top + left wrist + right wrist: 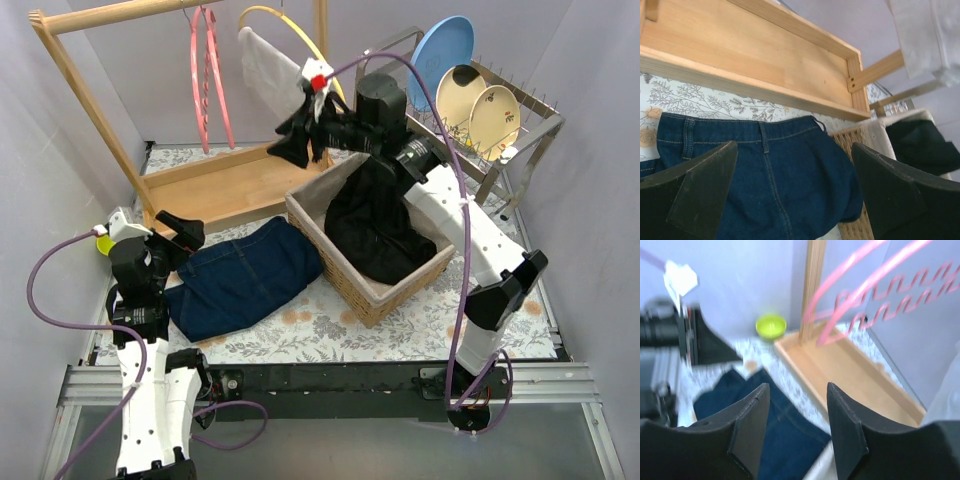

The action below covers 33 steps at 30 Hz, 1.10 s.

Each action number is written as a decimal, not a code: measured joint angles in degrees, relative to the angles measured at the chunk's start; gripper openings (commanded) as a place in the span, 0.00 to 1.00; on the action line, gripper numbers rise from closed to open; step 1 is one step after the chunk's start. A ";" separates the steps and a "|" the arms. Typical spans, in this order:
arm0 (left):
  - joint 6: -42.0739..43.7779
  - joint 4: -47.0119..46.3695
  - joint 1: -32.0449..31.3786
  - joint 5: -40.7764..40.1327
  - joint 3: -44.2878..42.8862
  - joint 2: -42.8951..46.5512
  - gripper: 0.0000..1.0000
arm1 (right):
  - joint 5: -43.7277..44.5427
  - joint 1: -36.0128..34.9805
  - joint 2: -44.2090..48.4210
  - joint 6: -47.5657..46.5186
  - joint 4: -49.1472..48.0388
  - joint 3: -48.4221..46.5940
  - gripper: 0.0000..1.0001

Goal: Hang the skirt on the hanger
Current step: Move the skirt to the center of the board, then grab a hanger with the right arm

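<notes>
A: So, where is the denim skirt (245, 275) lying?

B: Flat on the bench (420, 320), between the left arm and the wicker basket (340, 270), with its far edge just beside the base of the wooden rack (230, 180).

A: And the left fingers (183, 230)?

B: Spread wide, pinching nothing. They sit at the skirt's left end. Through the left wrist camera the waistband and a belt loop show in the gap between them, with the denim spreading below.

A: Are they touching the cloth?

B: No, they are well above it. From above, the nearer finger overlaps the skirt's edge, and the arm hides that corner.

A: What about the right fingers (296, 143)?

B: Raised over the far corner of the basket, near the rack, well apart from the skirt. They stand parted with nothing between them. Their camera looks down on the denim far below.

A: Where are the hangers?

B: Two pink hangers (208, 75) hang from the rack's top bar, bare and well above the skirt.

A: Anything hard to make out?

B: The right wrist view is blurred, so the skirt is only a dark blue patch there. The left wrist view cuts the skirt off at the bottom, its hem unseen. A black garment (375, 225) fills the basket, and I cannot tell what kind it is.
</notes>
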<state>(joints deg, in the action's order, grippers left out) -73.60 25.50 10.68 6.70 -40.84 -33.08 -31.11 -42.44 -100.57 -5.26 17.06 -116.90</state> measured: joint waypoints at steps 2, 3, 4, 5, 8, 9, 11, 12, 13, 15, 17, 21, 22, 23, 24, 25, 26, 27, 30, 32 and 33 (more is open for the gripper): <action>1.49 -0.04 0.02 1.68 0.04 0.31 0.98 | 2.56 -0.79 -3.02 4.63 -0.72 -6.71 0.57; 2.32 0.04 0.02 2.38 0.07 0.52 0.98 | 4.44 -1.31 -4.24 6.62 -0.94 -9.07 0.59; 3.06 0.20 0.02 2.95 0.04 0.72 0.98 | 6.75 -1.92 -5.31 8.37 -1.40 -10.69 0.63; 3.74 0.35 0.02 3.32 0.04 0.98 0.98 | 9.07 -2.62 -6.08 9.73 -1.86 -11.45 0.63; 5.29 1.38 -0.07 3.50 0.04 1.95 0.98 | 17.88 -5.84 -8.87 11.39 -2.16 -13.49 0.68; 5.49 1.53 -0.13 3.50 0.04 2.25 0.98 | 21.09 -7.15 -10.43 11.54 -2.40 -14.86 0.68; 5.70 1.57 -0.24 3.50 0.04 2.99 0.98 | 26.75 -9.33 -13.27 11.45 -3.39 -16.90 0.69; 5.70 1.57 -0.31 3.54 0.04 3.43 0.98 | 29.40 -10.34 -14.53 11.21 -3.87 -17.53 0.69; 5.70 1.57 -0.31 3.63 0.07 3.89 0.98 | 32.28 -11.37 -15.82 10.93 -4.31 -17.99 0.69; 5.64 1.55 -0.31 3.65 0.09 4.59 0.98 | 36.52 -12.55 -17.62 10.16 -5.22 -18.40 0.69; 5.51 1.49 -0.31 3.69 0.28 5.27 0.98 | 41.00 -13.20 -19.19 9.03 -6.45 -18.56 0.68; 4.94 1.33 -0.31 4.24 1.46 6.21 0.98 | 47.84 -13.42 -21.35 7.26 -8.81 -18.56 0.62; 4.72 1.31 -0.31 4.33 1.79 6.36 0.98 | 49.09 -13.42 -21.70 6.54 -9.53 -18.56 0.58; 4.57 1.33 -0.31 4.44 2.12 6.49 0.98 | 50.05 -13.42 -21.94 6.08 -9.97 -18.56 0.56; 4.39 1.36 -0.31 4.52 2.38 6.58 0.98 | 51.15 -13.42 -22.18 5.44 -10.38 -18.56 0.54; 4.22 1.36 -0.31 4.63 2.58 6.64 0.98 | 52.11 -13.42 -22.32 4.90 -10.84 -18.53 0.50; 4.11 1.42 -0.31 4.72 2.71 6.69 0.98 | 52.94 -13.42 -22.45 4.50 -11.37 -18.53 0.48; 3.91 1.44 -0.31 4.87 2.75 6.73 0.98 | 53.70 -13.40 -22.56 3.96 -11.93 -18.53 0.43; 3.67 1.44 -0.31 5.27 2.75 6.95 0.98 | 55.06 -13.16 -22.60 3.04 -13.31 -18.51 0.36; 3.63 1.46 -0.31 5.62 2.75 7.06 0.98 | 55.32 -12.96 -22.62 2.69 -14.34 -18.51 0.34; 3.56 1.46 -0.31 5.84 2.75 7.06 0.98 | 55.36 -12.83 -22.64 2.47 -14.84 -18.51 0.34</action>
<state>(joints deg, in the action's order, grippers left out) -70.04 26.96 10.37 12.53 -38.09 -26.02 24.25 -55.27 -123.22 -2.79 2.22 -135.41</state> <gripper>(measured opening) 0.982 0.358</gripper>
